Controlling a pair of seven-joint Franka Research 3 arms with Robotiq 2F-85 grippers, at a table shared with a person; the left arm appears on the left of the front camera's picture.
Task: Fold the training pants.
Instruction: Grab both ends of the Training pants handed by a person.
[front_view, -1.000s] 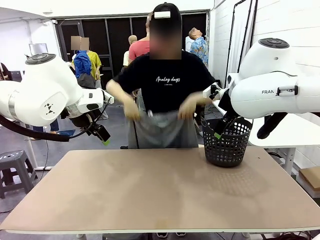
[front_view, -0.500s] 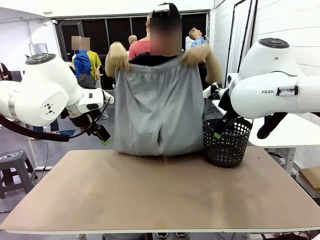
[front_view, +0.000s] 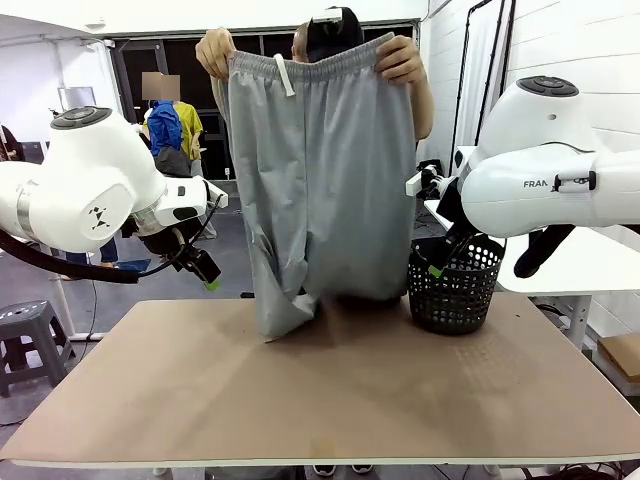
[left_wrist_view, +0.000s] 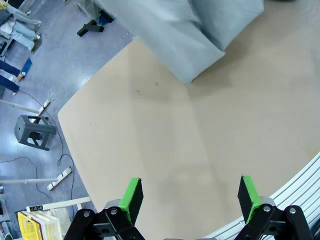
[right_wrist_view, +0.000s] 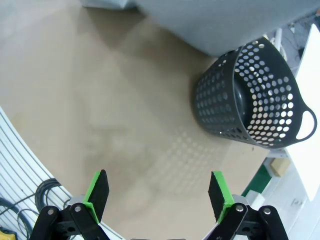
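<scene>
At the table's (front_view: 320, 400) far edge, a person holds the training pants (front_view: 320, 170) up by the waistband, one hand (front_view: 214, 52) and the other hand (front_view: 400, 58) at its corners. Legs hang down. One cuff lies crumpled on the tabletop, and the other leg hangs just beside the black mesh basket (front_view: 452, 290). Left gripper (left_wrist_view: 190, 195): fingers apart, empty, above bare table. Right gripper (right_wrist_view: 159, 192): fingers apart, empty, near the basket.

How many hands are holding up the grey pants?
2. One hand grips the training pants at the waistband's picture-left end, the other hand at its right end; none seem hidden.
</scene>
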